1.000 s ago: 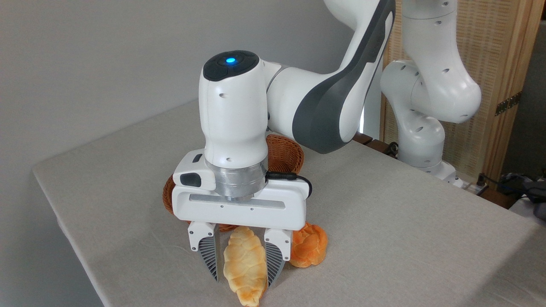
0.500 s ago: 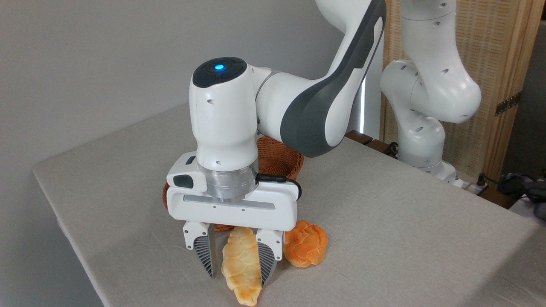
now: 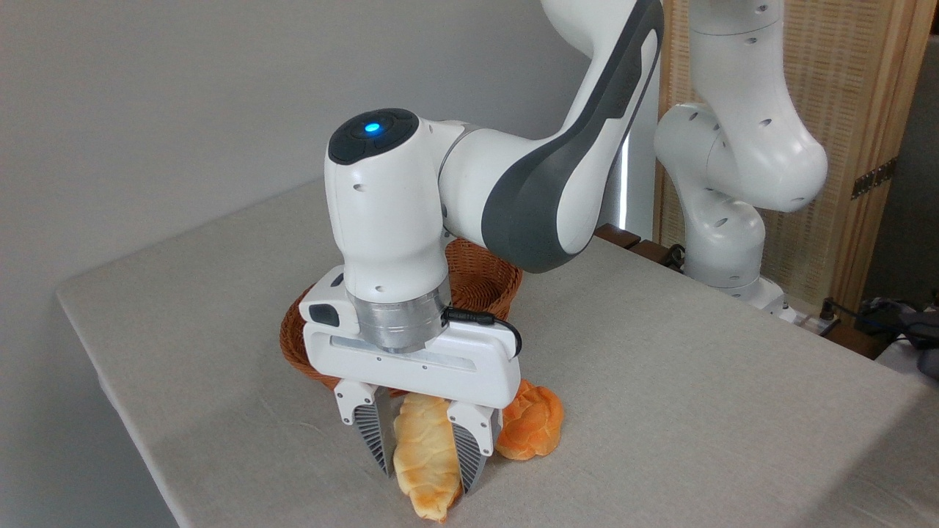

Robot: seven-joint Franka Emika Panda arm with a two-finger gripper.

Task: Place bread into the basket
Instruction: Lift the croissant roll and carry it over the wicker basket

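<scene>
at the near edge of the table [image 3: 697, 411], which is covered in a plain beige cloth, the gripper [image 3: 424, 469] points straight down with its two ribbed fingers [image 3: 370, 440] open on either side of the bread [image 3: 425, 462], not clamped on it. the bread is a long pale golden loaf with ridged segments; its long axis runs from the basket side toward the camera, and its browner near tip points at the front table edge, a little past the fingertips. it rests on the cloth.

no writing or brand mark can be read anywhere; the only mark on the arm [image 3: 543, 183] is a blue light [image 3: 373, 127] glowing on the dark cap of the wrist.

the basket [image 3: 480, 282], reddish-brown wicker, sits right behind the gripper and is mostly hidden by it. a round orange bun [image 3: 532, 429] lies on the cloth just right of the right finger, very near the bread.

behind the table is a bare grey wall [image 3: 183, 103]; at the right stand a wooden-framed woven screen [image 3: 858, 110] and the arm's white base.
</scene>
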